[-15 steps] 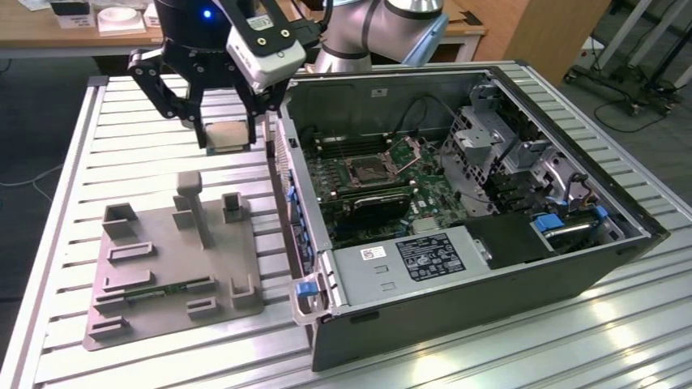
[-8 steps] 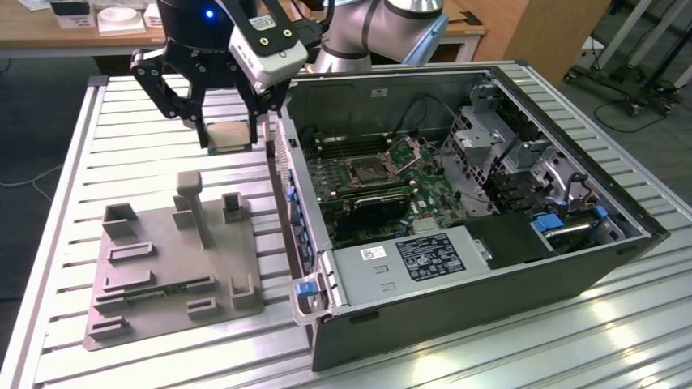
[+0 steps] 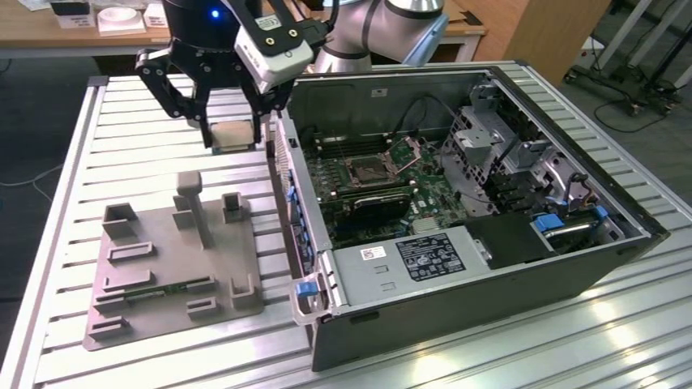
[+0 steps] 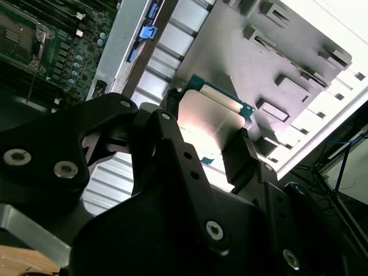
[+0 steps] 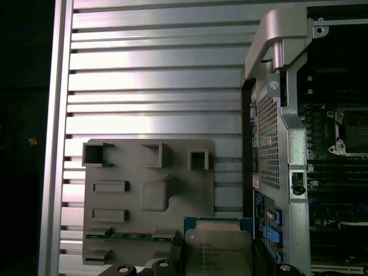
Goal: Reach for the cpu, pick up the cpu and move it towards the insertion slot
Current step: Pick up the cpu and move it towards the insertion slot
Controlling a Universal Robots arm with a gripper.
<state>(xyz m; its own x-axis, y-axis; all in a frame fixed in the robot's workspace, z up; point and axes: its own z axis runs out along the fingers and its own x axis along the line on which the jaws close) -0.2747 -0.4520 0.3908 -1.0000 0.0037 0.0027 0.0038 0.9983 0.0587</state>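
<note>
We see fingers (image 4: 241,158) hiding the cpu (image 4: 210,118) edges; our gripper (image 3: 232,132) is clamped on it, clear of the fixture (image 3: 162,259).

cpu (image 5: 217,253) cropped at first wrist view's edge, sides behind fingers (image 4: 241,155)

Case wall (image 3: 284,166) between gripper (image 3: 233,141) and insertion slot (image 3: 373,168)
The wall stands just beside the gripper and its cpu (image 3: 236,132), free air over its rim; past it the slot's frame plate (image 3: 411,148) stands raised. Below the gripper rise the grey fixture's (image 3: 162,267) posts
</note>
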